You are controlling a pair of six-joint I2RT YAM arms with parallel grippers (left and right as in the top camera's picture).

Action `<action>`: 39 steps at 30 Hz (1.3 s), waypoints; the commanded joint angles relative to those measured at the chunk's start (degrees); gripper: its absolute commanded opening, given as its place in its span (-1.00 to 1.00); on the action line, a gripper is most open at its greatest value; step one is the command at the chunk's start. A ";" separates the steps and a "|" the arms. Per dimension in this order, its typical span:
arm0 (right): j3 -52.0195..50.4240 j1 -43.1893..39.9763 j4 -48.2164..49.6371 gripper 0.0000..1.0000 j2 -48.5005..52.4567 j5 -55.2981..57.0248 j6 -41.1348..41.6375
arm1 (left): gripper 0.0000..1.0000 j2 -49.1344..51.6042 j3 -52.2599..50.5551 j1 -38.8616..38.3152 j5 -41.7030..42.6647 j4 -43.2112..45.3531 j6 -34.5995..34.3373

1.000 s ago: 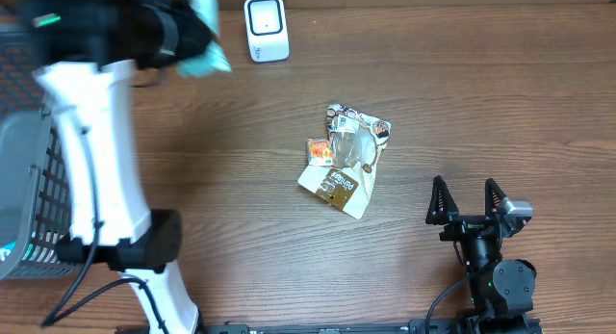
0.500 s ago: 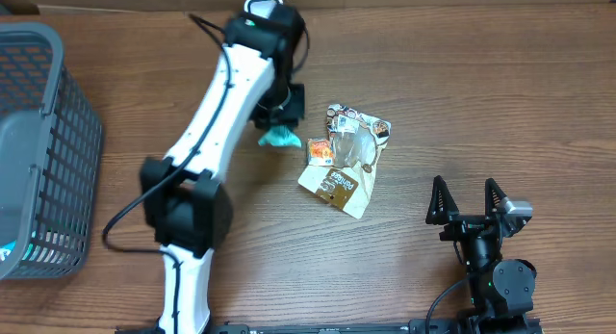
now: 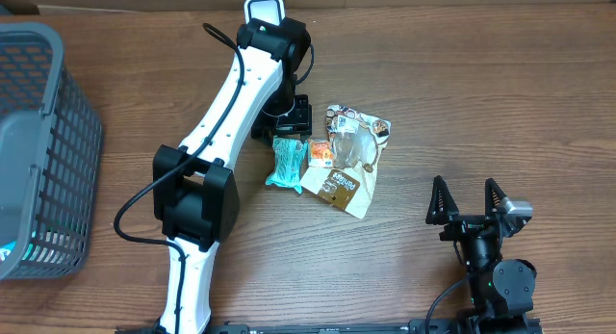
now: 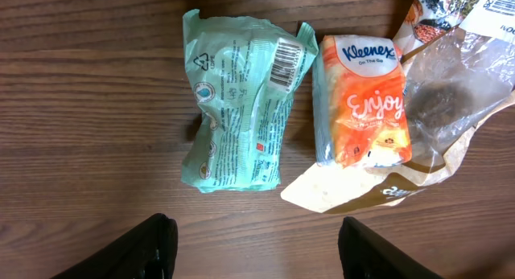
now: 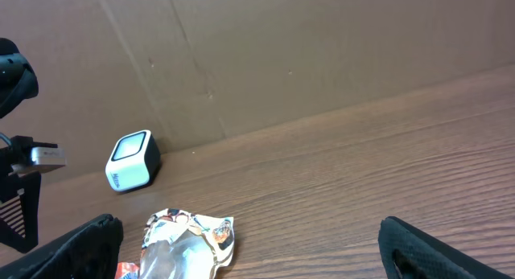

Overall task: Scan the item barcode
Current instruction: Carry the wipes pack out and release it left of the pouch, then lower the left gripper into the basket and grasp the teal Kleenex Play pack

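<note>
While lying flat on the wood-grain table [image 4: 96, 174], the crinkled mint-green packet [image 4: 241, 102] is seen just beside the Kleenex pack [image 4: 362, 102], its printed barcode facing up.
A soft orange-and-white block is formed by the Kleenex pack, with glossy clear-and-brown bags [image 4: 451, 102] against it. The left gripper [image 4: 257, 243] is held spread wide near the Kleenex pack, nothing pinched or touched; the right gripper [image 3: 468, 201], well apart from it, is likewise spread and empty.

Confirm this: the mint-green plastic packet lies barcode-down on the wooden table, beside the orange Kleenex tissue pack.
Wrong side: the mint-green plastic packet lies barcode-up, as the left wrist view shows. It does lie on the wooden table beside the orange Kleenex tissue pack.
</note>
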 commanded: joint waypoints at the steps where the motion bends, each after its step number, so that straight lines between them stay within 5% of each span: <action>1: -0.61 -0.37 0.24 1.00 -0.46 0.13 -0.04 | 0.33 -0.83 0.48 0.11 0.68 0.02 -0.35; 15: -0.61 -0.37 0.24 1.00 -0.46 0.13 -0.04 | 0.37 -12.87 12.79 0.59 -9.81 -6.62 3.72; 21: -0.61 -0.37 0.24 1.00 -0.46 0.13 -0.04 | 0.76 -23.34 13.79 4.52 -16.11 -6.60 2.62; 27: -0.61 -0.37 0.24 1.00 -0.46 0.13 -0.04 | 0.79 -31.54 13.79 15.30 -14.62 -6.60 -0.28; 39: -0.61 -0.37 0.24 1.00 -0.46 0.13 -0.04 | 0.86 -35.76 9.25 49.44 -11.04 -6.60 -4.85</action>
